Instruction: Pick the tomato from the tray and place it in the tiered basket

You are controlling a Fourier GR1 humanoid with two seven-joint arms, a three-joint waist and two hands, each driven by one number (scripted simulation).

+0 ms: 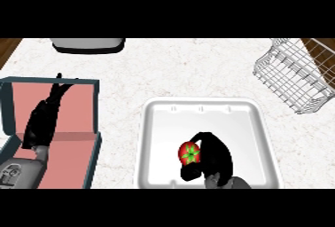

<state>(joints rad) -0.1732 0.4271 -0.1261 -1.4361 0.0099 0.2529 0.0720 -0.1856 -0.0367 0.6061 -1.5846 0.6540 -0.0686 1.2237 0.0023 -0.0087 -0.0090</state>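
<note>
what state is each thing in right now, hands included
tomato: in the tray, green stem end up, right hand curled round it
white tray: flat on the counter, holding only the tomato
wire basket: at the counter's far right, nothing seen in it
right hand: shut on the tomato
left hand: open, fingers straight, resting over the pink box
pink box: open-topped, at the left
</note>
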